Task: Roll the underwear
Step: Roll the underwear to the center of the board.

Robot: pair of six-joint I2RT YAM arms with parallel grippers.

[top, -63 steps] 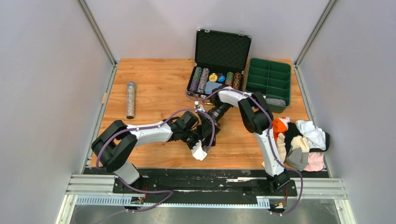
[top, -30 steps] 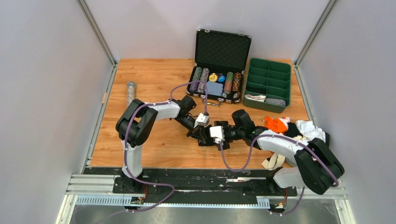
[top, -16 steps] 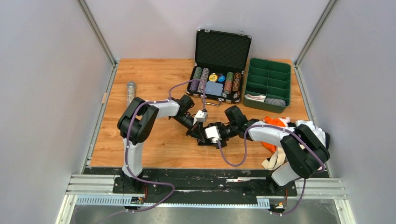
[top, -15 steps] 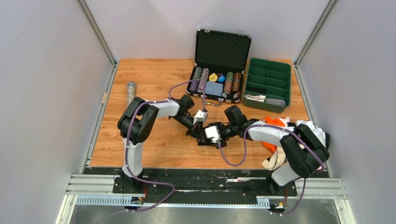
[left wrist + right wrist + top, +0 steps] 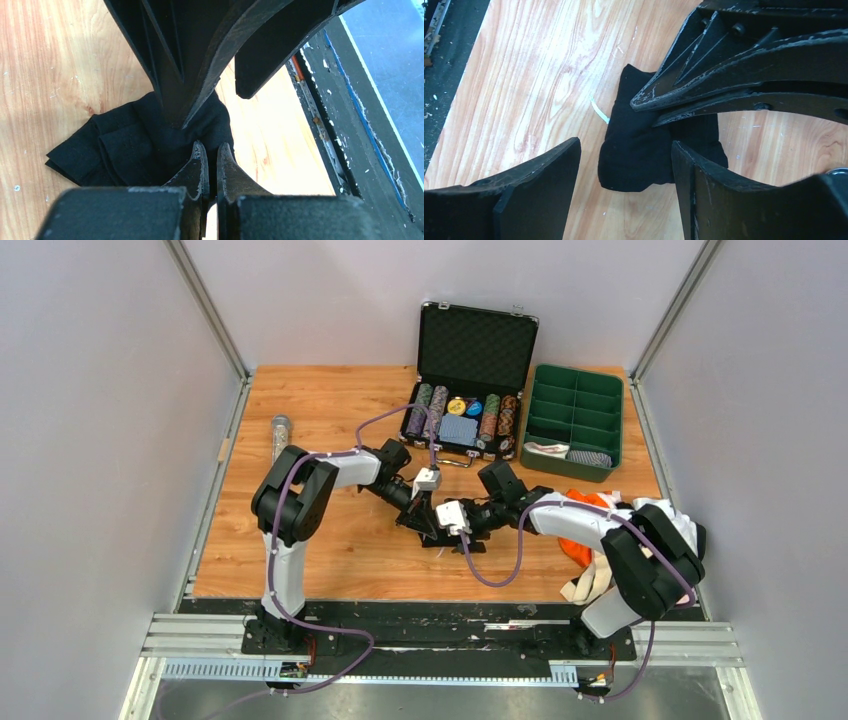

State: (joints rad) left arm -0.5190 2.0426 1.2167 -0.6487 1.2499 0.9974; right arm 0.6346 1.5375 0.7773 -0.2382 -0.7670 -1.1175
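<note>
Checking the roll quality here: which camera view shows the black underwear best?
Right wrist: the black underwear lies folded on the wood, nearly all visible, the shut left gripper touching its upper part. Left wrist shows only part behind its own fingers; top external mostly hides it under the right gripper.

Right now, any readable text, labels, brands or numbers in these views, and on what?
None legible in any view.
Striped poker chips in the open black hard case: markings too small to read.
Thin white tag beside the folded black cloth underwear: no print visible.
</note>
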